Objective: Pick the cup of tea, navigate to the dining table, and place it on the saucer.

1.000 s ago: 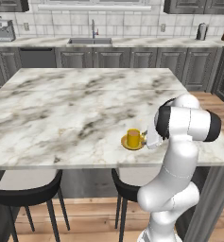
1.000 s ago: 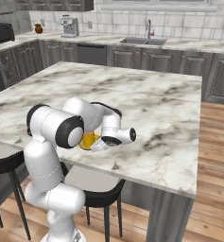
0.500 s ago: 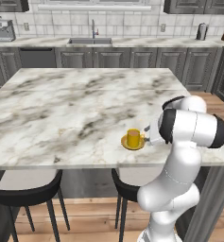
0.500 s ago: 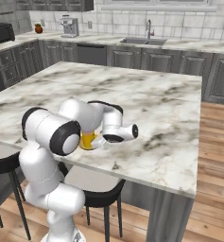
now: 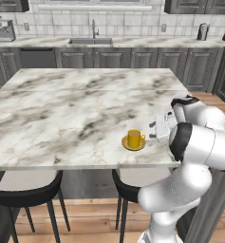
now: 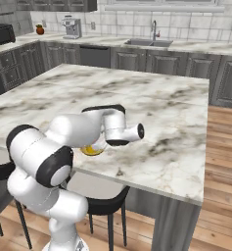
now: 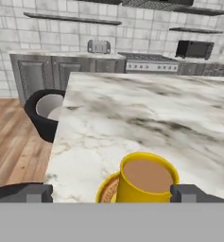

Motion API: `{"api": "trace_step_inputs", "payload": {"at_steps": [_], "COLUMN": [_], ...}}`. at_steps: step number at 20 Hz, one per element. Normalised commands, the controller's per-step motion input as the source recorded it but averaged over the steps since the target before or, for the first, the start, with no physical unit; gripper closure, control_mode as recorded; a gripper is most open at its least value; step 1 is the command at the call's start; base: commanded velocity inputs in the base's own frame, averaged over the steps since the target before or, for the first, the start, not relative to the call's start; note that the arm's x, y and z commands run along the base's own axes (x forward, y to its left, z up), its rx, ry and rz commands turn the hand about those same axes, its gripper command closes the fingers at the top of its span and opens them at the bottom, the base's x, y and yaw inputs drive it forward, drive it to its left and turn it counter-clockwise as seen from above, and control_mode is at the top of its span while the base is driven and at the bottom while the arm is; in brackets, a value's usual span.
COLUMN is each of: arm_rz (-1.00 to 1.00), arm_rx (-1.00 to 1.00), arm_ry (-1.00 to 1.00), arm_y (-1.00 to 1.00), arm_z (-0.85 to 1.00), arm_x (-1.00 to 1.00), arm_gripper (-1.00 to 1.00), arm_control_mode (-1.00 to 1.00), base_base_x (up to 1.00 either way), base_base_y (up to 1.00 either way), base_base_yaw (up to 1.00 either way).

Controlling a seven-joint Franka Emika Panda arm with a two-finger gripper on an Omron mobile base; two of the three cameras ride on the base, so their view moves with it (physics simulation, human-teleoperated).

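The cup of tea [image 5: 134, 138] is being carried by the saucer [image 5: 133, 144], upright, with brown tea showing at its top [image 7: 148, 176]. The saucer is being held up by the desk [image 5: 76, 109], near the desk's near edge and toward its right side. The end effector [image 5: 160, 128] is being kept just to the right of the cup, with its jaws spread wide apart and nothing between them. In the hand view the two dark fingertips [image 7: 35, 193] are being seen low down, one on each side of the cup, and neither one is touching it. The yellow rim of the saucer [image 7: 107, 189] is being seen under the cup on its left. In the right base view a bit of the saucer [image 6: 92, 150] is being seen under the white arm. Black stools [image 5: 23, 190] are being kept under the near edge of the desk. A sink [image 5: 90, 41] is being seen on the far counter.
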Motion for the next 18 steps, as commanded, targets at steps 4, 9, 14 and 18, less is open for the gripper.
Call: {"api": "trace_step_inputs", "payload": {"at_steps": [4, 9, 14, 18], "arm_rz": [-0.06, -0.07, -0.1, -0.12], "arm_rx": [0.0, 0.0, 0.0, 0.0], "arm_ry": [0.01, 0.03, 0.02, 0.0], "arm_y": [0.16, 0.12, 0.16, 0.16], "arm_z": [0.63, 0.64, 0.66, 0.65], "arm_x": [-0.5, -0.51, -0.54, -0.6], "arm_gripper": [-1.0, -1.0, -1.0, -1.0], "arm_control_mode": [-1.0, -1.0, -1.0, -1.0], "base_base_x": [0.0, 0.0, 0.0, 0.0], "base_base_y": [0.0, 0.0, 0.0, 0.0], "base_base_yaw": [0.0, 0.0, 0.0, 0.0]}}
